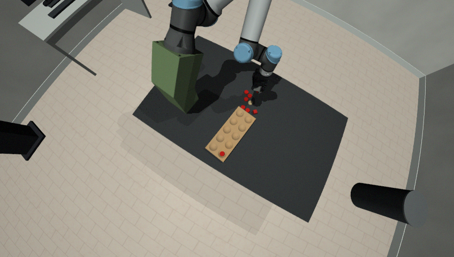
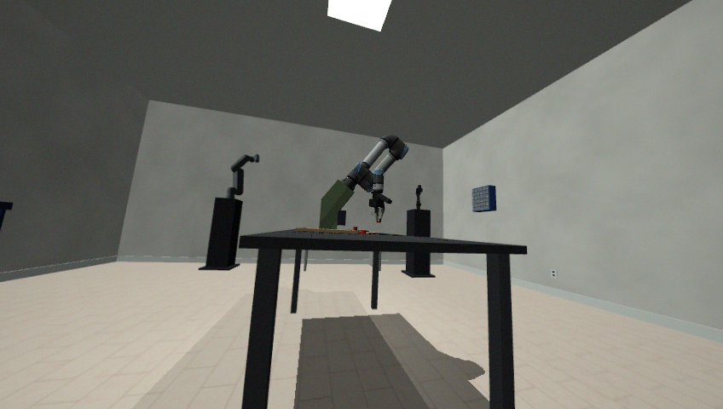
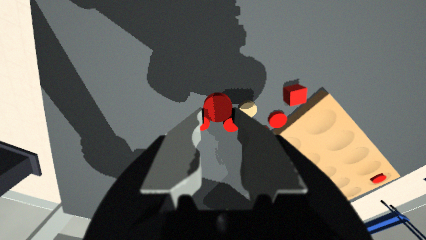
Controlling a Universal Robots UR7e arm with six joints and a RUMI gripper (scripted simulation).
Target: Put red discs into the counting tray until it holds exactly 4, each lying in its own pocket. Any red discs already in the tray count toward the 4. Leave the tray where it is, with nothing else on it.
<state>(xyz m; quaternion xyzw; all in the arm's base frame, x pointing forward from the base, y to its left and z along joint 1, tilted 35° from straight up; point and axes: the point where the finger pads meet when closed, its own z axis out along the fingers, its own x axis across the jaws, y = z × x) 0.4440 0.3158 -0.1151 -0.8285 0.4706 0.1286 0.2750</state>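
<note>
Gripper: we hold a red disc between the fingertips, above the table
Tray: ahead and right of us, long axis running away rightward, one pocket filled

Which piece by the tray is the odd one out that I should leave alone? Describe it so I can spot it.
Start at the tan tray on the dark table and go to its end nearest the gripper. In the scatter of red pieces there lies one beige disc. It is the only loose piece that is not red.
</note>
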